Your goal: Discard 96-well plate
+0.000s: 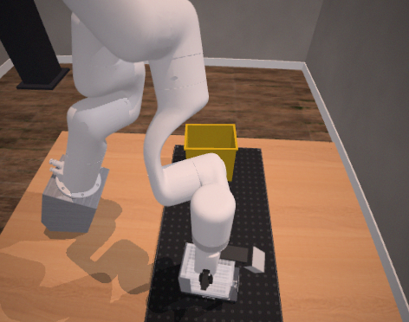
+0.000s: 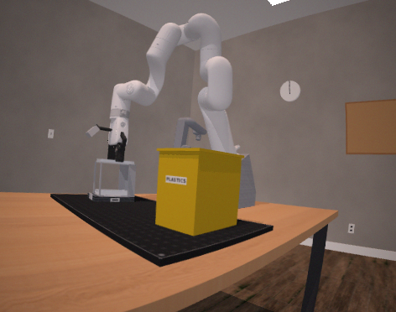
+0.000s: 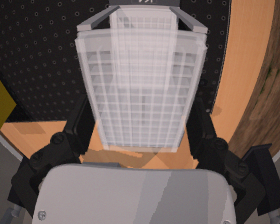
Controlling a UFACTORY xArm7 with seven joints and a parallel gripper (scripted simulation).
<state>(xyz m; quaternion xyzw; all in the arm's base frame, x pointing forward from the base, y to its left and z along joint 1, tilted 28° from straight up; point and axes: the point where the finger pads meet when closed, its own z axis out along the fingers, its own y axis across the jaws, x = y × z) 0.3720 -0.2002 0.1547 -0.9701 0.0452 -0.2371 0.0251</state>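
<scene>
On a wide orange-brown wooden desk (image 1: 327, 225) lies a long black perforated mat (image 1: 258, 208). At the desk's left side, a white seven-joint robot arm (image 1: 120, 86) rises from a grey block base (image 1: 55, 216), arches high and bends down toward the near end of the mat.

At the far end of the mat stands a tall yellow square plastics bin (image 2: 200, 193), upright, its mouth open at the top; a small white label on its side reads PLASTICS.

At the near end of the mat stands the pale grey open-framed stack rack (image 2: 100, 176), with a small dark tag marked K1 at its foot in the wrist view. Low inside the rack, a lower well plate (image 2: 109, 193) lies near the base.

A white translucent gridded 96-well plate (image 3: 140, 90) sits level at the top of the rack, directly under the wrist camera; whether it touches the rack cannot be told.

The black two-fingered claw (image 2: 117, 156) points straight down and is closed on this upper plate, one dark finger (image 3: 76, 132) against each long side.

A small grey camera box (image 1: 257, 260) juts sideways from the wrist.
</scene>
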